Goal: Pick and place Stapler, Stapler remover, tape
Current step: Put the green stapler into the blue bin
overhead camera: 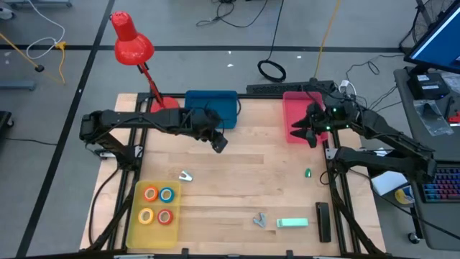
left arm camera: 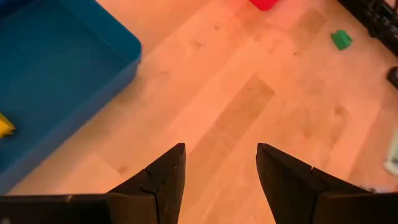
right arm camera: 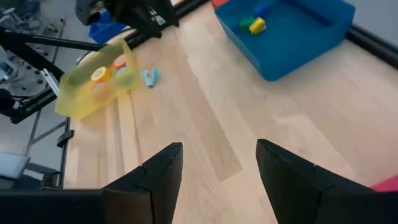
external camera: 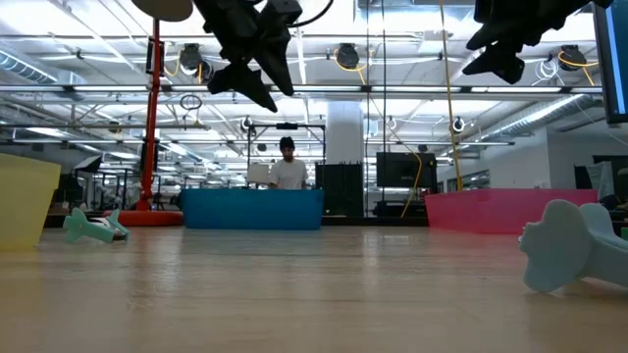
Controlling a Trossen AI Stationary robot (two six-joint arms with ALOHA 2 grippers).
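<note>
Nothing is held yet. The left gripper (overhead camera: 219, 142) hangs spread apart and empty in the air near the blue bin (overhead camera: 213, 106). The right gripper (overhead camera: 307, 133) hangs spread and empty by the pink bin (overhead camera: 296, 115). The four tape rolls (overhead camera: 158, 204) are seen in the yellow tray (overhead camera: 134, 216). A mint stapler (overhead camera: 292, 223) and a small grey tool (overhead camera: 259, 219), maybe the staple remover, lie at the front of the table (overhead camera: 244, 173). A pick seems to be next, so one gripper must be lowered over a thing. What the grey tool is cannot be told for sure.
</note>
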